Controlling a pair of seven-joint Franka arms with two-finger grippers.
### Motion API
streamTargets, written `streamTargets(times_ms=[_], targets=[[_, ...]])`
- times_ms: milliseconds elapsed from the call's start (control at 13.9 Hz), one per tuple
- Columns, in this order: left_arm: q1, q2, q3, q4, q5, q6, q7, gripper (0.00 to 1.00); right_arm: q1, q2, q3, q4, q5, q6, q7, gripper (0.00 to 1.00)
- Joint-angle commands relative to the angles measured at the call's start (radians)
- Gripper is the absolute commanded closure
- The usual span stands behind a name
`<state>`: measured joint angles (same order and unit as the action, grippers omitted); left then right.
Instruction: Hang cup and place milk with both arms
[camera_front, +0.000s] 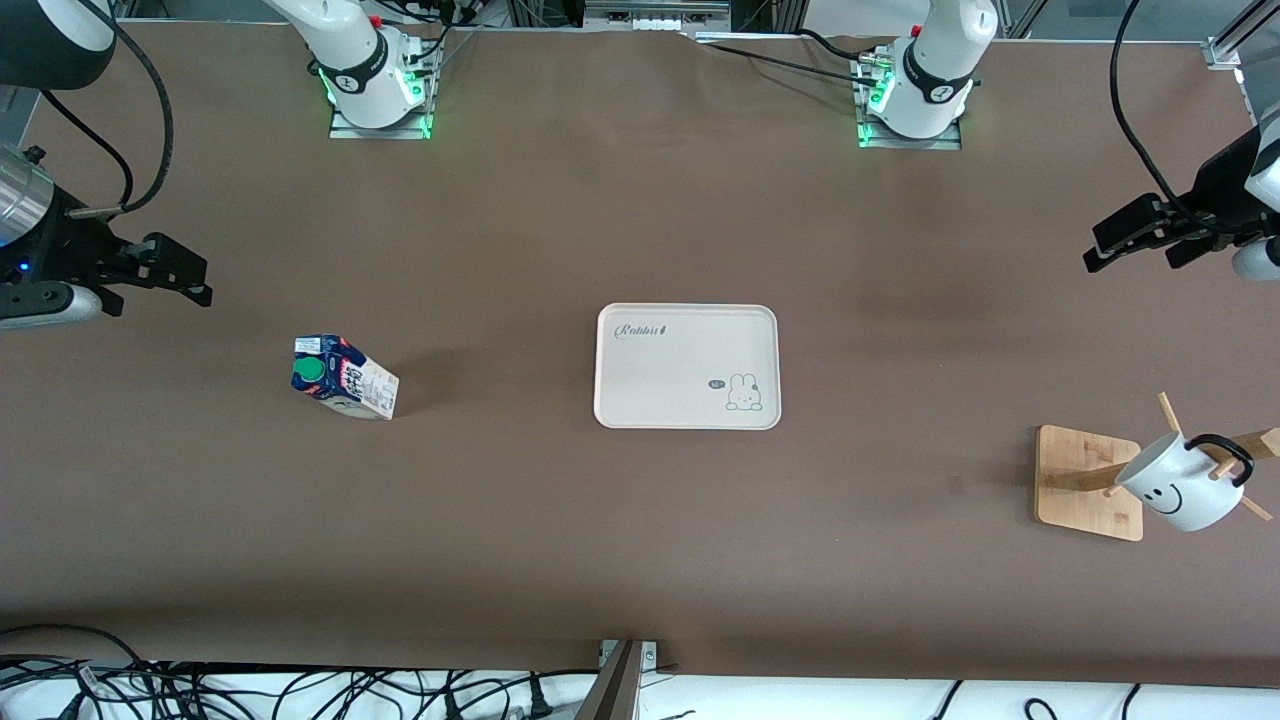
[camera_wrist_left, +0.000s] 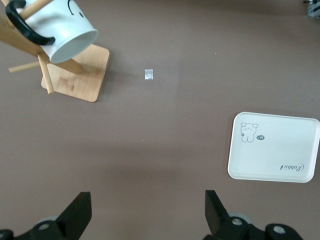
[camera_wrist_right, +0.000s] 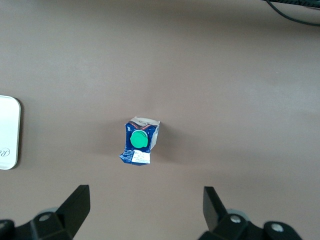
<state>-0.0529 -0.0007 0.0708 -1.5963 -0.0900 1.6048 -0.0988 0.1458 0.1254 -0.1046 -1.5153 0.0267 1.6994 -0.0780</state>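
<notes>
The milk carton (camera_front: 345, 377), dark blue and white with a green cap, stands on the brown table toward the right arm's end; it also shows in the right wrist view (camera_wrist_right: 139, 141). My right gripper (camera_front: 193, 279) is open and empty, up in the air beside it, toward the table's end (camera_wrist_right: 145, 205). The white cup (camera_front: 1182, 484) with the smiley face hangs by its black handle on a peg of the wooden rack (camera_front: 1088, 482) at the left arm's end. My left gripper (camera_front: 1135, 250) is open and empty, above the table well apart from the rack (camera_wrist_left: 148, 210). The left wrist view shows the cup (camera_wrist_left: 62, 27) on the rack (camera_wrist_left: 80, 75).
A white tray (camera_front: 687, 366) with a rabbit drawing lies at the table's middle and also shows in the left wrist view (camera_wrist_left: 275, 155). A small pale scrap (camera_wrist_left: 149, 74) lies on the table near the rack. Cables (camera_front: 300, 690) run along the table edge nearest the front camera.
</notes>
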Motion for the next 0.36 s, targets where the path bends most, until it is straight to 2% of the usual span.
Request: streamTargets(times_ms=[0, 287], targets=[[0.005, -0.018, 0.004, 0.004, 0.029, -0.119, -0.015, 0.0, -0.006, 0.011, 0.0, 0.026, 0.007, -0.014, -0.016, 0.0], [0.002, -0.015, 0.003, 0.006, 0.042, -0.118, 0.01, 0.0, -0.006, 0.011, 0.0, 0.026, 0.009, -0.015, -0.016, 0.0]])
